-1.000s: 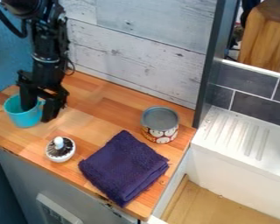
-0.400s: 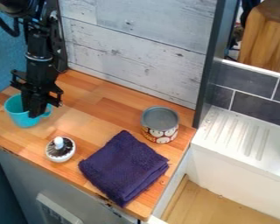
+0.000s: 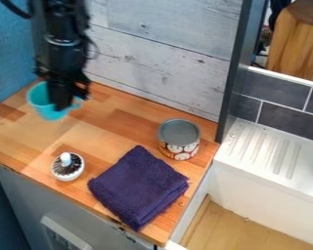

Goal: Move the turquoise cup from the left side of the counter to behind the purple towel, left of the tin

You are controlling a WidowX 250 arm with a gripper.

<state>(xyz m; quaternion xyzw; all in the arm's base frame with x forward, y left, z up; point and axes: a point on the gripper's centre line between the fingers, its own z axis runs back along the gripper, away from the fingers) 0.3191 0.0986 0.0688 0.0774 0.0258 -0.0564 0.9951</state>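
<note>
Gripping the cup (image 3: 41, 107) at far left of the table (image 3: 120, 119), with the claw (image 3: 61, 104) closed on the cup wall, handle side. To manage well: keep the pinch firm, hold upright, travel slowly, clear the wall panel (image 3: 152, 63), touch down flat before any release. Placed well apart, right and nearer: tin (image 3: 179, 139), towel (image 3: 139, 188); nearer still to the cup: pot (image 3: 67, 167). Against earlier frames: carried, cup and claw together, toward the far side. Found unmoved: tin, towel, pot.
</note>
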